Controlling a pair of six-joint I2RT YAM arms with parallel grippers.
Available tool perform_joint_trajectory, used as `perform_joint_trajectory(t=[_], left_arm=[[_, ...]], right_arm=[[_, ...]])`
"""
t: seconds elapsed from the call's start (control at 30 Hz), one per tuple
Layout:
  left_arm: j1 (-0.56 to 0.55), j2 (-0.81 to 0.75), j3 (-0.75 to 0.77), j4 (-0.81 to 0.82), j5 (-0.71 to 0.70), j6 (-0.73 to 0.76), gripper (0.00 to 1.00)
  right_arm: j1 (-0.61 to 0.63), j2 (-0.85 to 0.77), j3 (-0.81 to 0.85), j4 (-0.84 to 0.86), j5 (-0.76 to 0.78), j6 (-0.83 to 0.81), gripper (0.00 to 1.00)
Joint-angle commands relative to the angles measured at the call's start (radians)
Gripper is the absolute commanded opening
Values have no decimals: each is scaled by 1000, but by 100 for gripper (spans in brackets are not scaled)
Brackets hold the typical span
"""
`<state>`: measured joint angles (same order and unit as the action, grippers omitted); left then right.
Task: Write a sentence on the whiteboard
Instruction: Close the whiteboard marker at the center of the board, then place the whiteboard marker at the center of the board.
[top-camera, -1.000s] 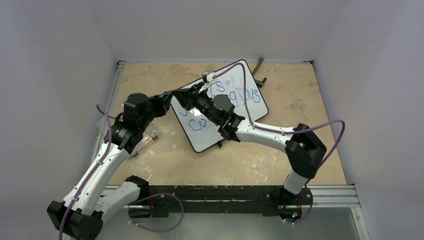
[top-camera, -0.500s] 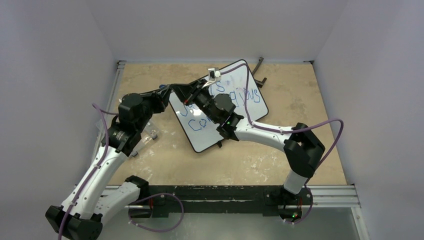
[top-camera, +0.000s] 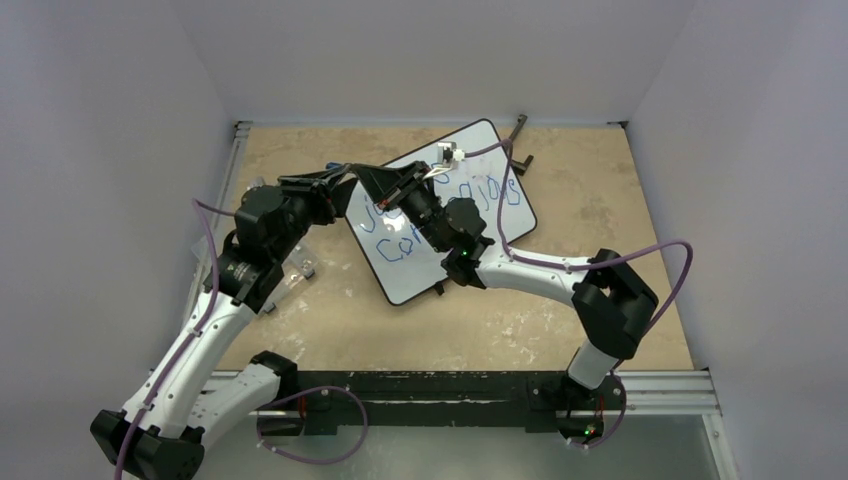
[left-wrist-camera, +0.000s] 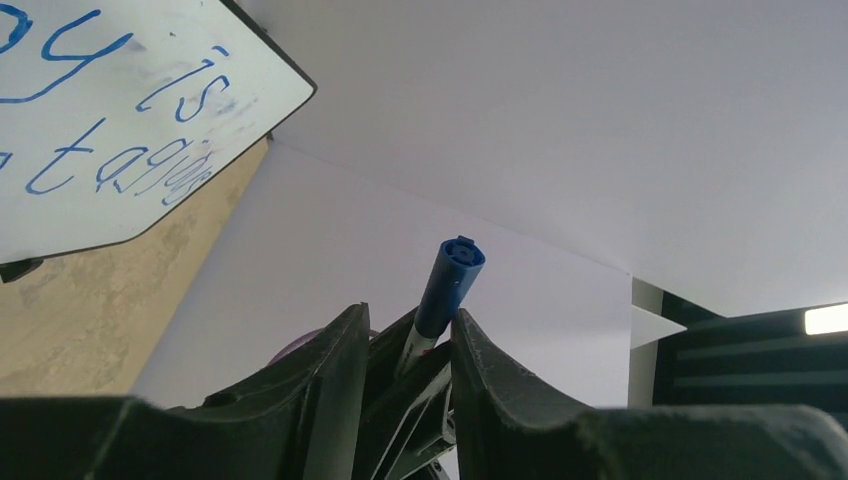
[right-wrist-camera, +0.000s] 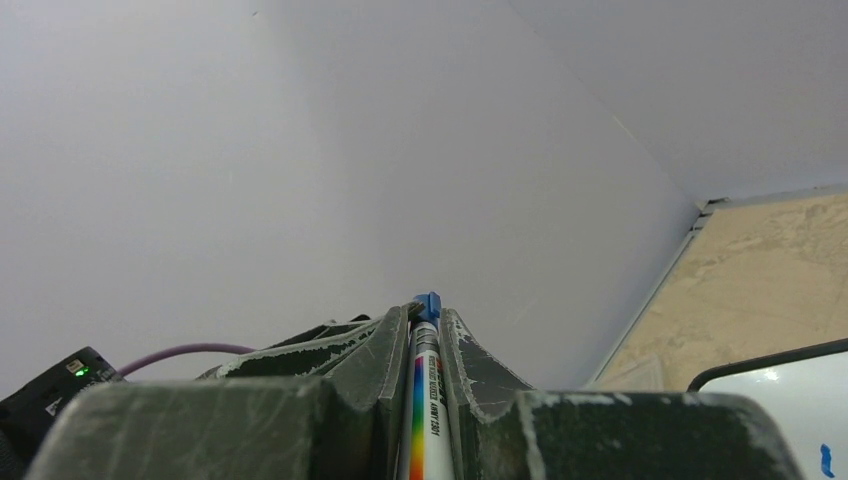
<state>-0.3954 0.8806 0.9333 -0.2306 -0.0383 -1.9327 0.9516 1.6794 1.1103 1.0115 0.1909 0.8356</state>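
Blue-capped marker (right-wrist-camera: 428, 410), gripped by right tool (right-wrist-camera: 425, 312), left tool (left-wrist-camera: 408, 316) narrowly parted around cap (left-wrist-camera: 455, 265).

**Whiteboard flat on counter, sentence written**

Whiteboard (top-camera: 410, 278): white, glossy, thin black frame, rounded corners. It lies flat on the counter (top-camera: 600, 190), mid-to-far area, and is turned at an angle to the edges. Sentence (left-wrist-camera: 120, 165): blue handwritten marker, two lines. The left wrist view shows "is" and "tagious", with faint smudges by "is". From the top view the middle of the writing is hidden.
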Motion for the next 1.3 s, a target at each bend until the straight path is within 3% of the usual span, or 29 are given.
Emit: perform_joint_trajectory(t=[0.0, 0.27, 0.63, 0.87, 1.1, 1.27], left_arm=[[-48, -21, 28, 67, 176, 58, 38], [-48, -38, 91, 3, 171, 158, 50], [-46, -85, 111, -91, 146, 369, 58], [-45, -112, 78, -158, 104, 453, 60], [-44, -100, 40, -155, 82, 491, 58], [-43, -94, 35, -163, 71, 502, 57]], right_arm=[[-7, 8, -20, 21, -22, 47, 0], [-39, -35, -74, 11, -40, 83, 0], [-132, -309, -305, -259, -108, 169, 0], [-200, -558, -380, -709, -136, 164, 0], [-245, -729, -478, -988, -217, 173, 0], [-249, -751, -520, -1117, -258, 188, 0]])
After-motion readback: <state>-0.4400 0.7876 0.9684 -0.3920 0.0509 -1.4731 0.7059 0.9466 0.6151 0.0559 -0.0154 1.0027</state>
